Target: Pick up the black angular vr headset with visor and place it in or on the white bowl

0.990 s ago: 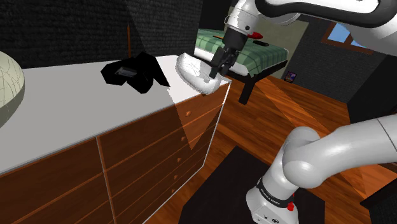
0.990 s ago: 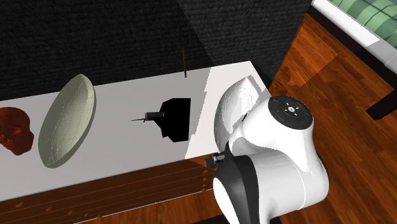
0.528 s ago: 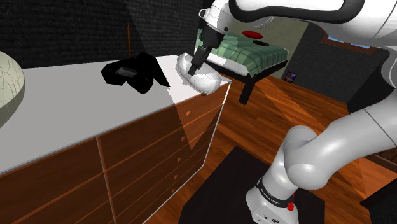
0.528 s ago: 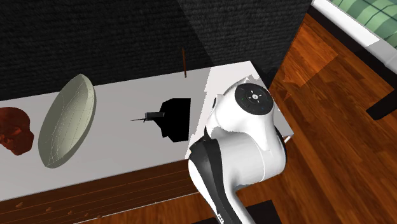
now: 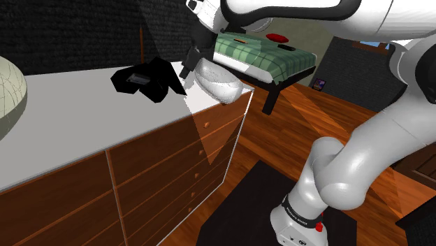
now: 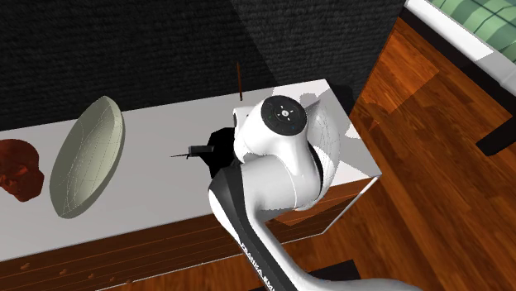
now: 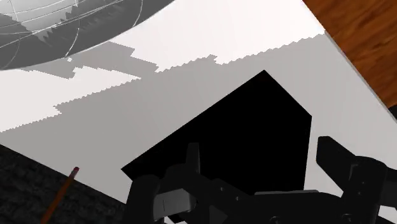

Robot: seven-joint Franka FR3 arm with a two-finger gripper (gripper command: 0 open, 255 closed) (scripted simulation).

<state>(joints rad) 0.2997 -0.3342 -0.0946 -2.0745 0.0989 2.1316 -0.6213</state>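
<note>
The black angular VR headset (image 5: 143,80) lies on the white dresser top (image 5: 84,133), toward the back. The white bowl (image 5: 219,82) stands at the dresser's corner, to the headset's right in the shoulder view. My gripper (image 5: 186,70) hangs just above the surface between the two, close to the headset's near edge. In the wrist view the gripper (image 7: 264,162) is open, its fingers apart over the headset (image 7: 242,133) and not touching it, with the bowl (image 7: 70,19) behind. In the second exterior view the arm hides part of the headset (image 6: 218,142) and most of the bowl (image 6: 335,132).
A large pale oval object (image 6: 87,157) and a brown lump (image 6: 18,169) lie further along the dresser. A thin brown stick (image 6: 240,81) stands at the back edge by the dark wall. A green bed (image 5: 265,59) stands beyond the wooden floor.
The gripper has swung from over the bowl toward the shoulder view's left and now sits beside the headset. Headset and bowl have not moved.
</note>
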